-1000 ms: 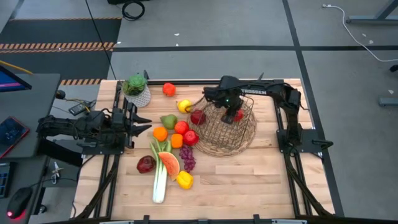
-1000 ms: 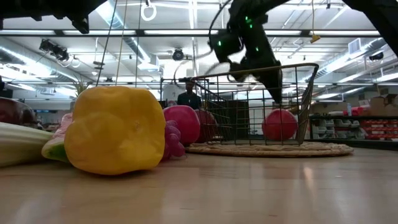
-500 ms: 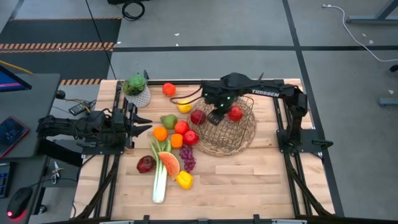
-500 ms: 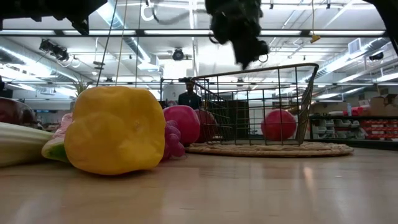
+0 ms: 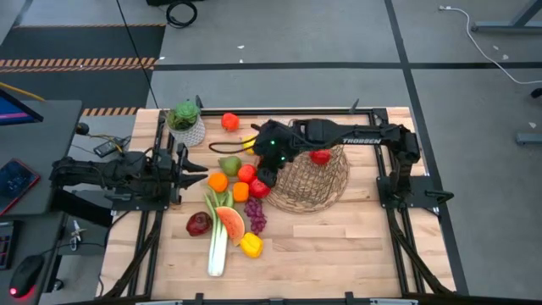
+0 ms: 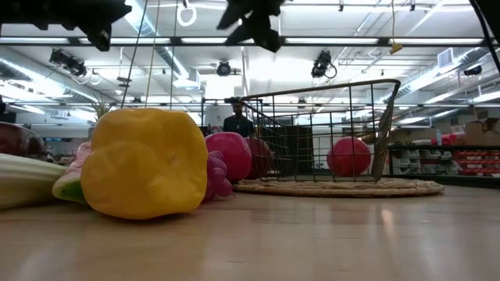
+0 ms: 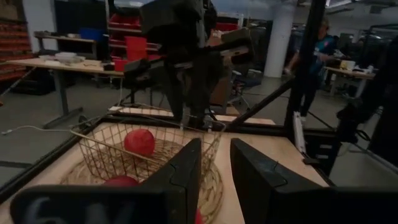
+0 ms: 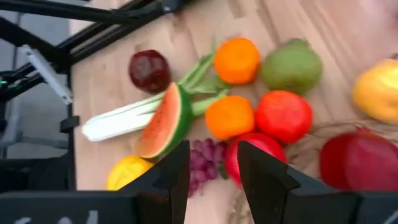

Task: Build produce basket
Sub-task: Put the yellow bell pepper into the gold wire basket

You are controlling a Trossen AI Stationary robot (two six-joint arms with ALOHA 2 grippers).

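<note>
counter (image 5: 339, 246): carries everything
basket (image 5: 326, 182): right of the fruit pile, one red fruit inside
produce (image 5: 241, 191): clustered loose left of basket
right tool (image 5: 267, 172): part-open, empty, above red fruits
left tool (image 5: 190, 169): parked, empty
risk: descending crooked could scatter fruit

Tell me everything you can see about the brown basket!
The basket is made of thin brown wire in a boxy open grid, standing upright on a wide, round, flat woven rim that rests on the wooden table. It sits toward the table's right side, and you can see straight through its walls. One red apple is inside it. A dark red fruit lies on the woven rim's edge. The right gripper hovers just beside the basket, over the loose fruit.
</note>
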